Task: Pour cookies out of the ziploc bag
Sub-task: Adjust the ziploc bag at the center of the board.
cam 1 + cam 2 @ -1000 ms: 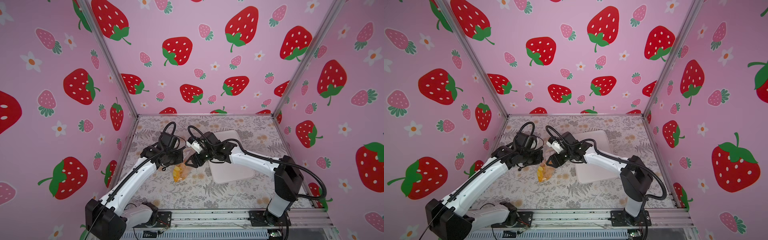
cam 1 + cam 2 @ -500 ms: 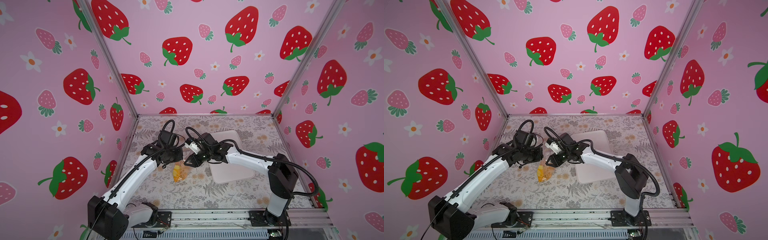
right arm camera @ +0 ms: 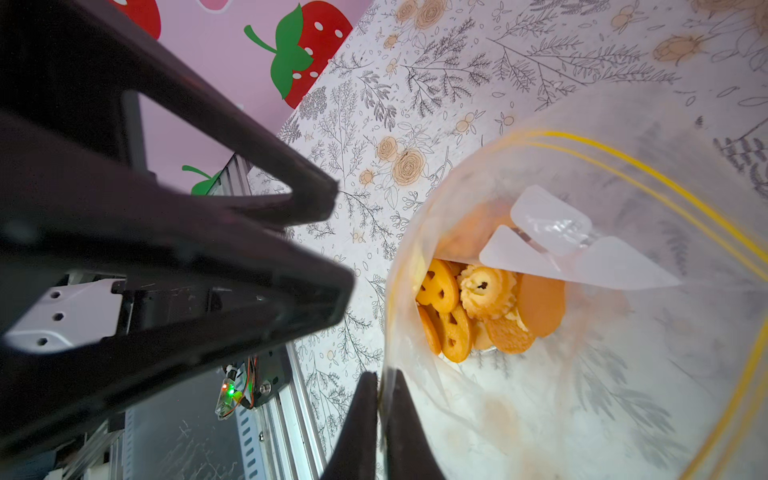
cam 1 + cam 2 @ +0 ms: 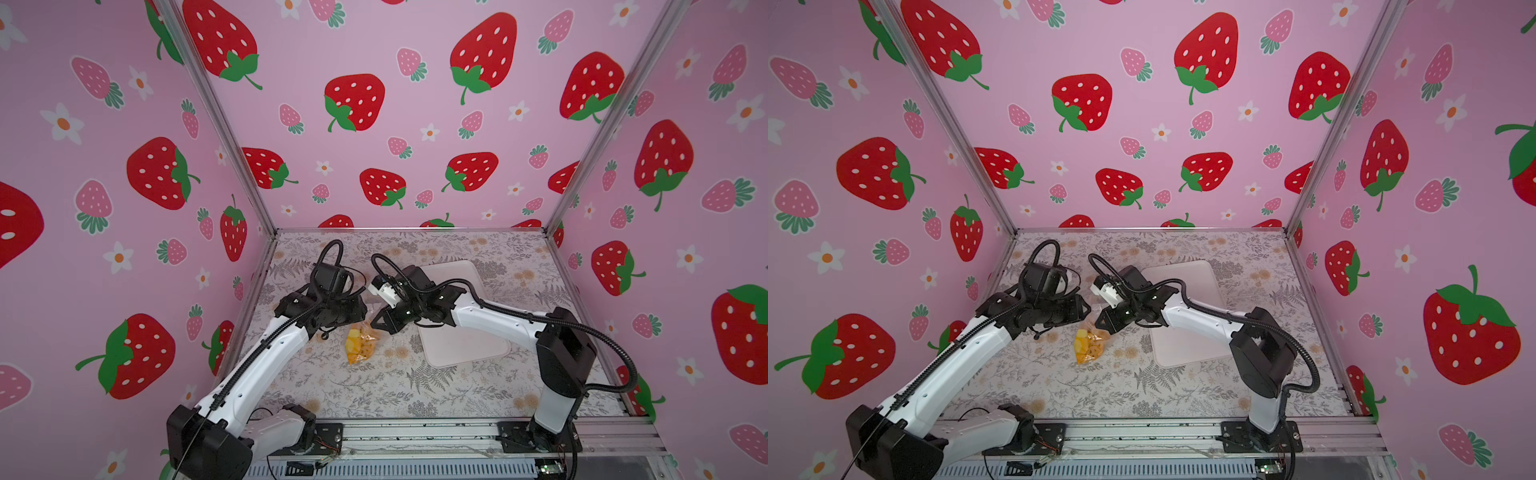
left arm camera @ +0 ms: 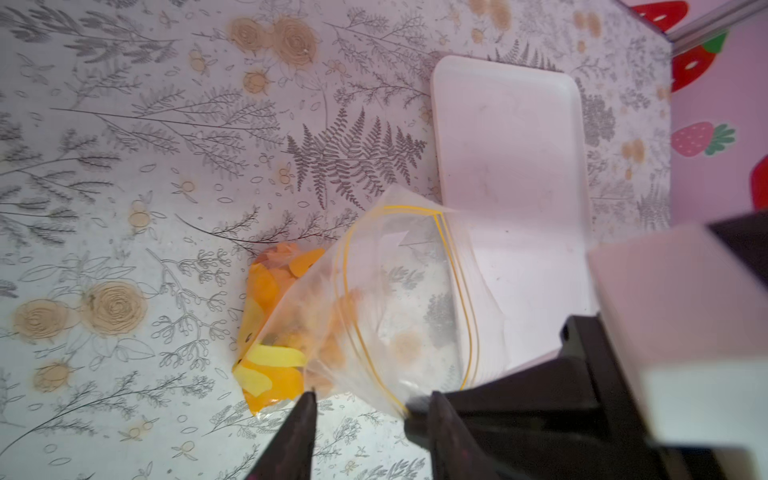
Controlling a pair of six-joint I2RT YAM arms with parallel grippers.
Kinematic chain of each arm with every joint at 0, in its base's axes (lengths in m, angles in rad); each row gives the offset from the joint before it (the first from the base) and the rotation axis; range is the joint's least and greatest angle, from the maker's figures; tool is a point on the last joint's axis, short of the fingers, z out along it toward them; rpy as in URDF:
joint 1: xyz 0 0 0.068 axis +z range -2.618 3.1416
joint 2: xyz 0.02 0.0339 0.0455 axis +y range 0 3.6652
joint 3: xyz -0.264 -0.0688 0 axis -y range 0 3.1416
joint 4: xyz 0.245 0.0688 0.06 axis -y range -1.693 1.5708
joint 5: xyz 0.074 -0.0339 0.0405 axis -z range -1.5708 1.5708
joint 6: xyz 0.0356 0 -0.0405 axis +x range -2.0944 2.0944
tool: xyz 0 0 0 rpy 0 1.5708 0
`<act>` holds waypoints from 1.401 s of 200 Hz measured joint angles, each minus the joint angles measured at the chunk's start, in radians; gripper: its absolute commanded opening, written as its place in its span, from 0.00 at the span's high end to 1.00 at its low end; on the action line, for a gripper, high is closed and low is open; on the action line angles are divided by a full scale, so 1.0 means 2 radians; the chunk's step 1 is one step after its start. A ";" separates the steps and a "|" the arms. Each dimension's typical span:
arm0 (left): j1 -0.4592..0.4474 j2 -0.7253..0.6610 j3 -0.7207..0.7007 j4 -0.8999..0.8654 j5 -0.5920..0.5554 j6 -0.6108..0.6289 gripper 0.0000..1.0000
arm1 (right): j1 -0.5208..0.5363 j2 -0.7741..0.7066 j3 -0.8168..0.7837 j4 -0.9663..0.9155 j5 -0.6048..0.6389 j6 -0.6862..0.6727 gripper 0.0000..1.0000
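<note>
The left arm [image 4: 270, 353] rises from its near-side base and stretches forward, its wrist bent so the left gripper [image 5: 372, 394] points across toward the right one. Its fingers [image 5: 295, 432] stand apart, clamping nothing; the bag's rim lies just off their tips. The right arm [image 4: 498, 320] leans in over the white tray [image 4: 465, 345], wrist angled downward. The right gripper [image 3: 383, 374] is pinched closed on the thin edge of the ziploc bag [image 4: 361, 340] at its mouth. The bag sits between the two grippers, just beside the tray, its mouth gaping upward and its loaded bottom on the floral tablecloth [image 4: 374, 395]. The cookies [image 3: 478, 307] lie heaped at the bottom of the bag.
</note>
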 measured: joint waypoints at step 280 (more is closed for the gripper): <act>0.014 -0.029 -0.244 0.136 0.021 -0.093 0.26 | -0.077 0.056 0.033 0.007 -0.012 0.087 1.00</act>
